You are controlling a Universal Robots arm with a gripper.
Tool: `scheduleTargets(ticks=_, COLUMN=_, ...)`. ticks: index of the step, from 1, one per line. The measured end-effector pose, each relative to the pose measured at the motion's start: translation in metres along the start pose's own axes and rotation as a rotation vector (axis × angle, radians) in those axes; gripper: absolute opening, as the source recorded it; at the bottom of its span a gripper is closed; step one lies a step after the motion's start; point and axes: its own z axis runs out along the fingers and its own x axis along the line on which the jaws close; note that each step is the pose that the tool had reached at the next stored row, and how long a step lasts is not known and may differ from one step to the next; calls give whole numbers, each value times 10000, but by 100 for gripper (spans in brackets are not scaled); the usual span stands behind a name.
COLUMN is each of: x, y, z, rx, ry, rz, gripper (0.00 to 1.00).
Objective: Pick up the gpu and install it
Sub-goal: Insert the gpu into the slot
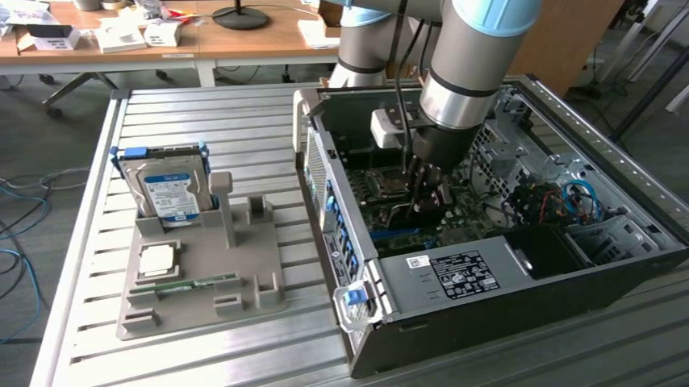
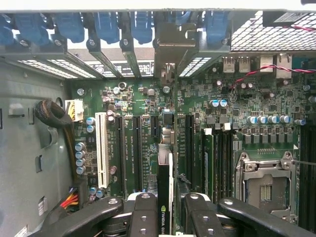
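Pinching card (image 2: pixel 166 182) edge-on w/ gripper (image 2: pixel 168 219) above motherboard (image 2: pixel 232 108); keep upright, parallel w/ long slots (image 2: pixel 136 148), lower straight, no tilt, press evenly; prob. not seated yet

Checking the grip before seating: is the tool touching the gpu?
Touching. The wrist view shows the tool closed on the gpu, held edge-on over the motherboard.

Smooth black gpu (image 2: pixel 165 197), matt grey metal case (image 2: pixel 29 148).
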Motion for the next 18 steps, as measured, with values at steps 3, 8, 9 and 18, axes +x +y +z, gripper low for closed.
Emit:
scheduleTargets(ticks=3, x=0, y=0, z=0, rx=0, ry=0, rz=-4, gripper=26)
scheduleTargets(ticks=8, x=-1, y=-17, z=1, rx=2, ry=-3, rz=10, gripper=26)
scheduleTargets(ticks=9, x=-1, y=-17, z=1, rx=1, ry=-2, rz=11, gripper=26)
scheduleTargets(ticks=18, x=-5, y=-24, z=1, rx=-22, ry=80, rz=12, gripper=26)
